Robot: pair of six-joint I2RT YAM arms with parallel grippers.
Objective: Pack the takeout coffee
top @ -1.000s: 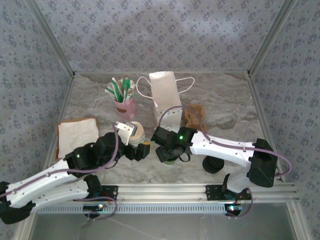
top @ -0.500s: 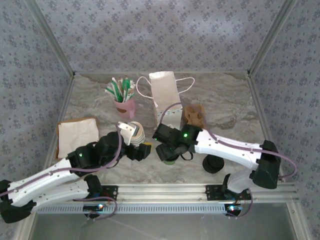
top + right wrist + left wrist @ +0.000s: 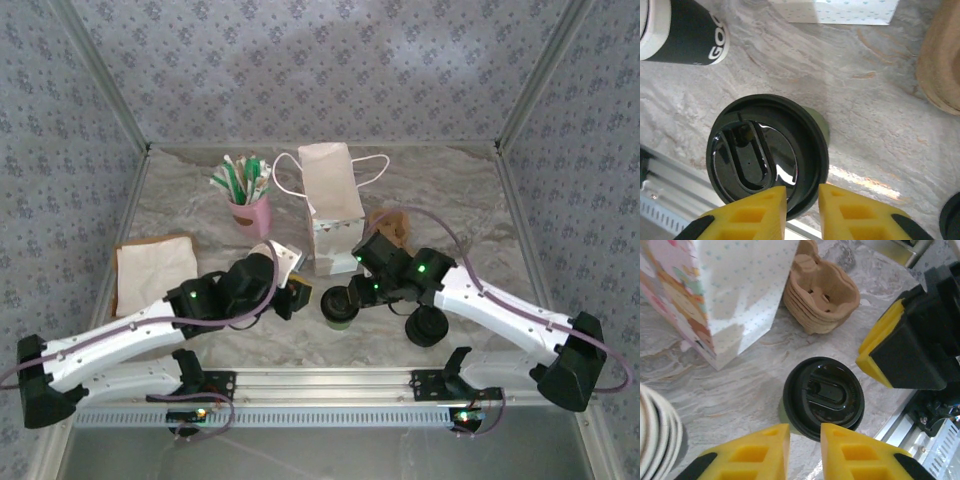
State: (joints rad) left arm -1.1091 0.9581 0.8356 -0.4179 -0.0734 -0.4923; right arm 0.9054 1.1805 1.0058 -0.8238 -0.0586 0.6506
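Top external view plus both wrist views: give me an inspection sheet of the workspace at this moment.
Surface: marbled tabletop, no spills seen.
Job's things: takeout coffee upright, lid on, standing between the arms, not bagged.
Clutter: paper bag, pink cup of stirrers, cup stack, carrier trays, black lids, napkins.
Claws: left claw and right claw nearly closed by the coffee's lid, holding nothing.
Cables: purple cable loops over each arm.
Surroundings: patterned fabric walls, metal rail at near edge.
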